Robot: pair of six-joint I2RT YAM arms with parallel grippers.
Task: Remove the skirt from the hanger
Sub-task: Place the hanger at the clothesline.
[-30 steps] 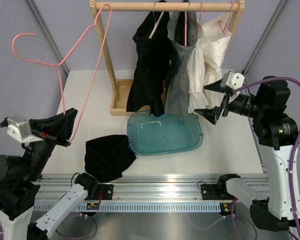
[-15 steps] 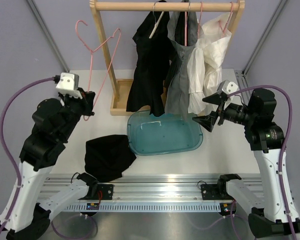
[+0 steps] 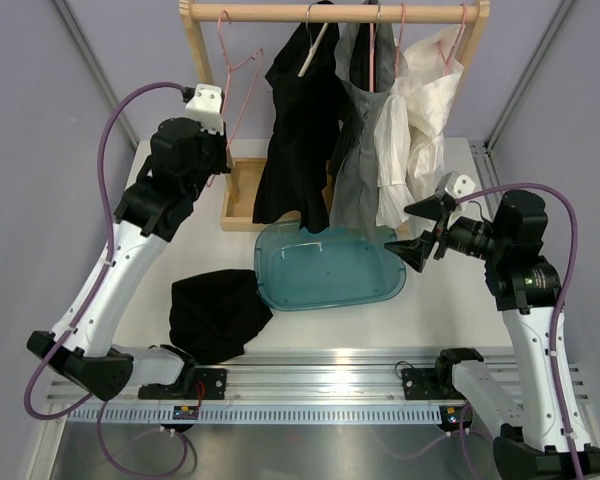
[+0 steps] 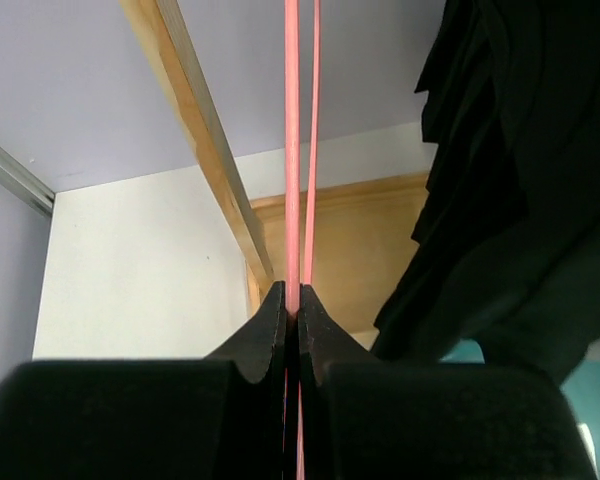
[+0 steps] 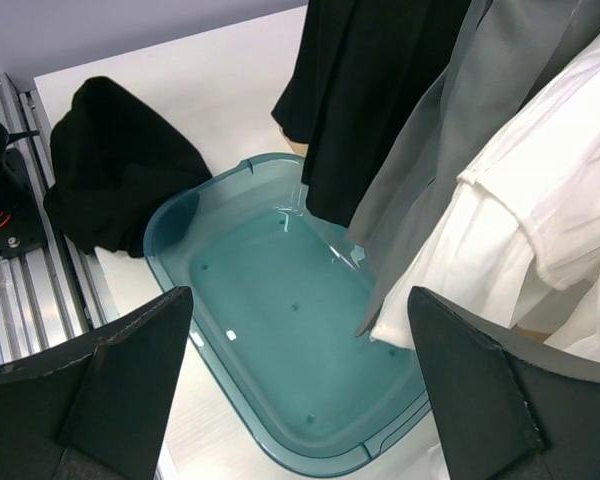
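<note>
Carefully we seat the hanger [image 4: 292, 150], clenched in our left pincer [image 4: 291, 300], on the rail [image 3: 330, 12] above; right pincer [image 3: 398, 226] released.

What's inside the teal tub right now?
No garment lies in the teal tub; its bare bottom shows. The hems of the hanging black garment and the grey skirt hide part of its far rim.

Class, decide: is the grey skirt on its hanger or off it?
On: the skirt hangs from the rail by its hanger, between the black garment and the white garment.
</note>
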